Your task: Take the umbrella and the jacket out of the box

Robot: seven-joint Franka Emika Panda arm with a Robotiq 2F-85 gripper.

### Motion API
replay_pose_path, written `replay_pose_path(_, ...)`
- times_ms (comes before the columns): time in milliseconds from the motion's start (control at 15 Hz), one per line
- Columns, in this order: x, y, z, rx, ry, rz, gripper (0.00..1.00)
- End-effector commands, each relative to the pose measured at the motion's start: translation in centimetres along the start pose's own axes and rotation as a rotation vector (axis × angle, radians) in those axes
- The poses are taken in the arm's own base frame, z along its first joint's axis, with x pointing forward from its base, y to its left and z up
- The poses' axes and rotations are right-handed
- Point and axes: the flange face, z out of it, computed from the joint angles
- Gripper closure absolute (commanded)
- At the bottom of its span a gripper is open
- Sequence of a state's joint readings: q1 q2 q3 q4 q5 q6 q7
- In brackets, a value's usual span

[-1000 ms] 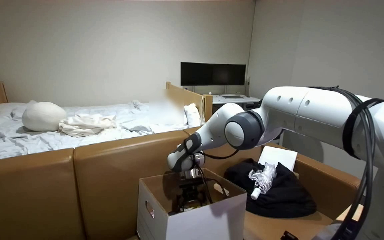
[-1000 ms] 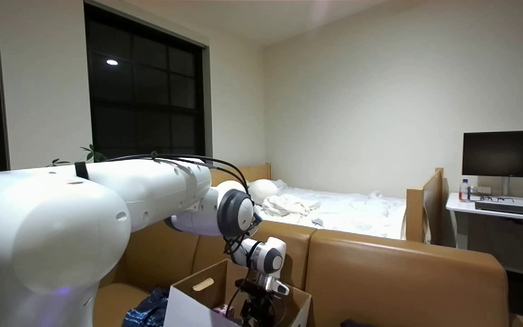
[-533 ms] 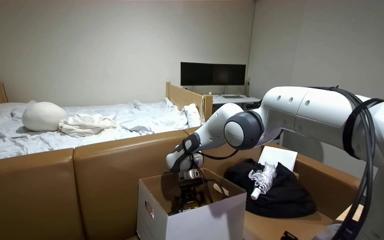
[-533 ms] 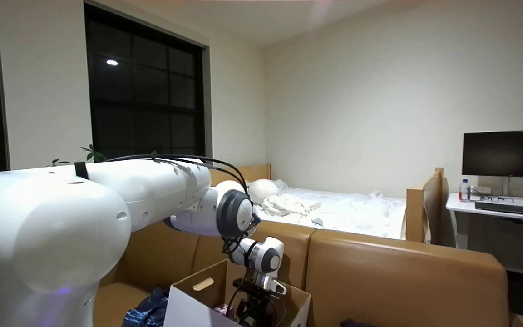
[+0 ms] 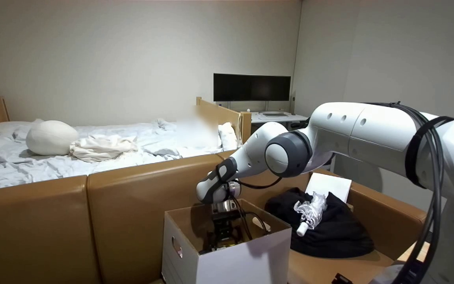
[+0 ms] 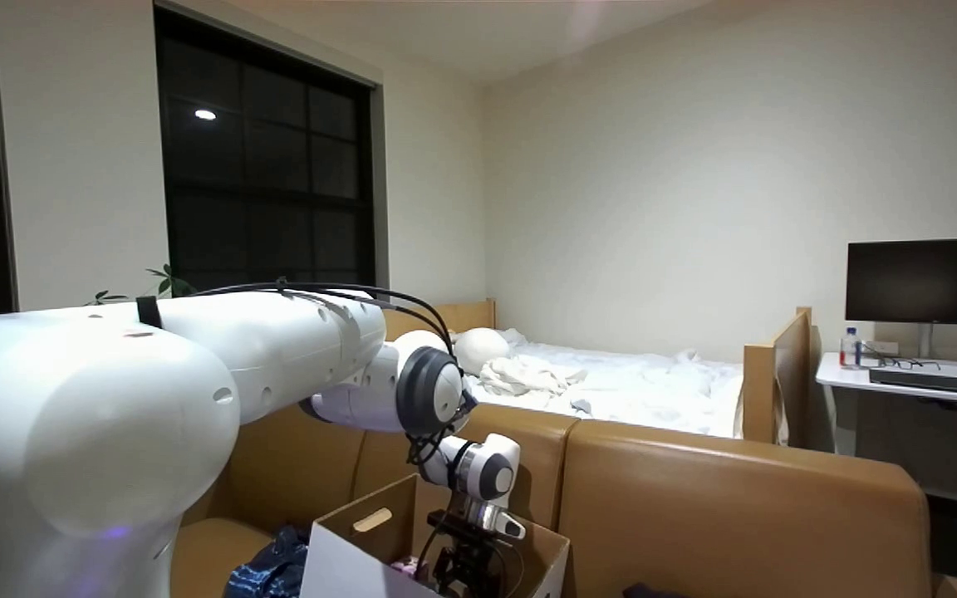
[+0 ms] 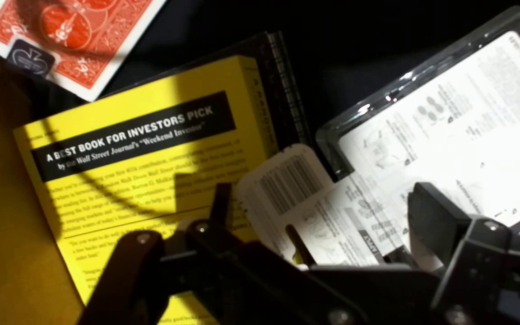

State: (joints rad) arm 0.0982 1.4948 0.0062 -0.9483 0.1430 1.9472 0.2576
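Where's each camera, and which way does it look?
An exterior view: apart from the arm, which shows at picture right; faces couch, box and bed.
An exterior view: apart from the arm, which looms at picture left; faces bed and window.
Wrist view: on the arm, looking into the box at a book; open gripper shows.
Both exterior views share arm, couch, box, bed.

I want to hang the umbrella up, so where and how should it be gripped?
Probably by the white handle of the umbrella, from above, closing across its length. In an exterior view the handle sticks out bare, with nothing lying on it, while the clear canopy is crumpled and might bunch or slip. The black jacket underneath may give.
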Motion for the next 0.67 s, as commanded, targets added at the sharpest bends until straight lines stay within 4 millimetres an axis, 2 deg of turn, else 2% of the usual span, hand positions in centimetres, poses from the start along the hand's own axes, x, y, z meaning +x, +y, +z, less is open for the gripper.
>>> replay_pose_path(0, 0.38, 0.62, -0.12, -0.045, 0.034, 0.035, 0.00)
replay_pose_path(467, -0.09, 0.38, 0.51, -0.110, 0.024, 0.023, 0.00)
replay_pose_path(533, -0.19, 0.21, 0.61, -0.118, 0.022, 0.014, 0.25)
replay_pose_path(600, -0.34, -0.02, 0.71, -0.128, 0.019, 0.003, 0.27)
